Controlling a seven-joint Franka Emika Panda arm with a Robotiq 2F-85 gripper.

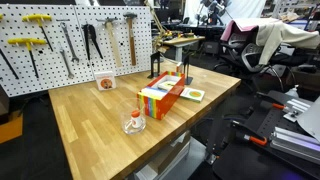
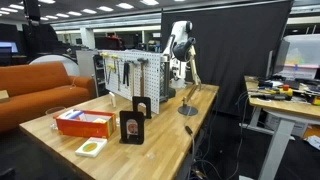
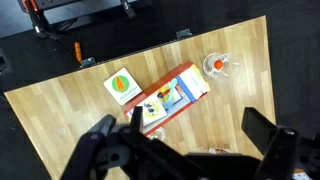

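Gripper (image 3: 185,150) released, jaws wide, empty, high above smooth plank-wood table (image 3: 60,110). Below: long orange cardboard box (image 3: 172,98), flat square card (image 3: 122,85), small clear jar (image 3: 216,66), possibly glass.

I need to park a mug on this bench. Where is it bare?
The table is mostly bare in the wide stretch between the pegboard and the box, out to the near edge. It is crowded around the box, with the glass and card close by.

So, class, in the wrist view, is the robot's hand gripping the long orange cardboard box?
No: the hand stands wide open, high above the long orange cardboard box, and touches nothing.
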